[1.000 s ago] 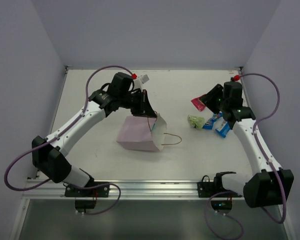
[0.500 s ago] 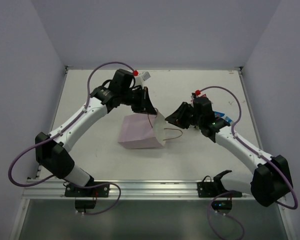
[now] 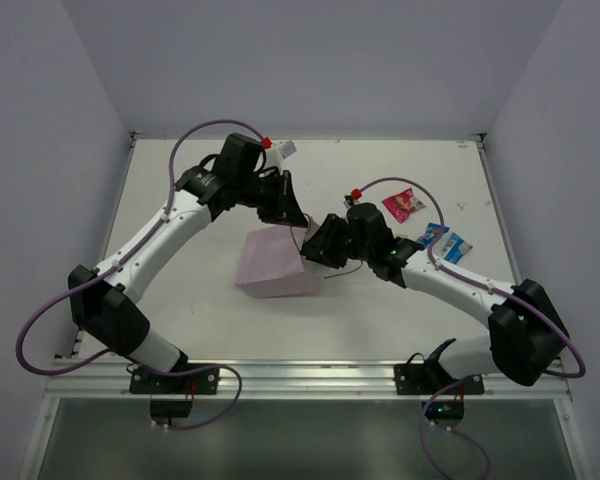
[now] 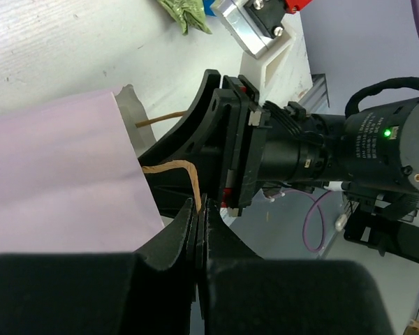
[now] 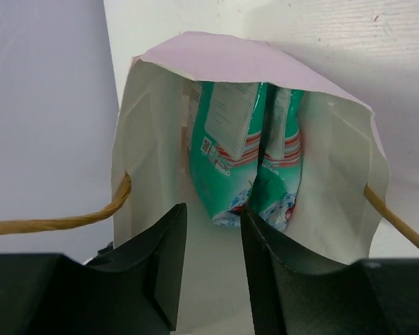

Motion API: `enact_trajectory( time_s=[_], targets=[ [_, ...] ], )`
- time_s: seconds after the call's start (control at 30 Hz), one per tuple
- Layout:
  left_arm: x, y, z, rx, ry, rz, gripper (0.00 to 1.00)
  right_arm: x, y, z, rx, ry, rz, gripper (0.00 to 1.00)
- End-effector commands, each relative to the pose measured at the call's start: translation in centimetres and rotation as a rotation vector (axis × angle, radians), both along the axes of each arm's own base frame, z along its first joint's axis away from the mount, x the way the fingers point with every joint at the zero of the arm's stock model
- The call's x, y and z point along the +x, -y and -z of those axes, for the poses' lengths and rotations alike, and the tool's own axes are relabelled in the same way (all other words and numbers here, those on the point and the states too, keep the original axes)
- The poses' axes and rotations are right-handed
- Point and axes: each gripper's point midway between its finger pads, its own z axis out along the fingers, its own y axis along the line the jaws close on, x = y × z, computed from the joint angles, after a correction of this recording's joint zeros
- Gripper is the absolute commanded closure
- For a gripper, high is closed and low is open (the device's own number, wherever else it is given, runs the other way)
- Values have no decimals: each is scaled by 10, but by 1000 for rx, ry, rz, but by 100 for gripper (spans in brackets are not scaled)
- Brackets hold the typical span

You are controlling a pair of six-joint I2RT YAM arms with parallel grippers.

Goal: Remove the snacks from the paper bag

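The paper bag [image 3: 270,265] lies on its side near the middle of the surface [image 3: 360,320], its mouth turned toward the right edge. The left gripper [image 4: 199,216], jaws pressed together, pinches one brown cord handle [image 4: 174,167] at the mouth. The right gripper [image 5: 211,213] sits at the opening with jaws spread. Two teal packets [image 5: 227,139] lie side by side inside the bag. A red-pink packet [image 3: 404,205] and blue packets [image 3: 446,243] rest outside it, toward the right edge.

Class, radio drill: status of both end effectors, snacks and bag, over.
Left end effector shut on handle. Right end effector open at bag mouth. Two teal snacks inside.
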Motion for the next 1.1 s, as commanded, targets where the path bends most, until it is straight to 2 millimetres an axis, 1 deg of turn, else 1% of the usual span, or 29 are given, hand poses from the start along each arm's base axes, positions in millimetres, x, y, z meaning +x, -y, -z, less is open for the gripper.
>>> enact_trajectory(
  time_s=[0.0, 0.03, 0.2, 0.23, 0.33, 0.43, 0.57, 0.77, 0.8, 0.93, 1.0, 1.07],
  targets=[
    [2, -3, -17, -14, 41, 14, 100, 22, -11, -25, 31, 97, 48, 59],
    [2, -4, -19, -14, 42, 10, 100, 22, -13, -20, 18, 91, 47, 59],
    [3, -6, -20, -4, 28, -4, 100, 27, -21, -15, -9, 136, 60, 59],
    [4, -6, -24, -5, 34, -6, 100, 26, -24, -14, -4, 145, 54, 59],
    [4, -9, -23, 14, 24, -10, 100, 26, -31, -6, -10, 135, 48, 59],
    [4, -11, -23, 28, 17, -16, 100, 30, -33, -2, -11, 151, 62, 58],
    [-1, -15, -21, 45, -2, -22, 100, 31, -38, 7, -15, 140, 62, 59],
    [0, -14, -21, 40, -15, -26, 100, 31, -51, 12, -35, 157, 59, 58],
    [0, -13, -22, 40, -16, -27, 100, 31, -54, 17, -43, 148, 56, 59],
    [0, -14, -22, 49, -18, -22, 100, 33, -63, 24, -48, 146, 49, 59],
    [1, -14, -22, 54, -18, -22, 100, 35, -66, 27, -61, 148, 58, 60],
    [-1, -15, -21, 58, -21, -20, 100, 37, -70, 29, -65, 145, 56, 65]
  ],
)
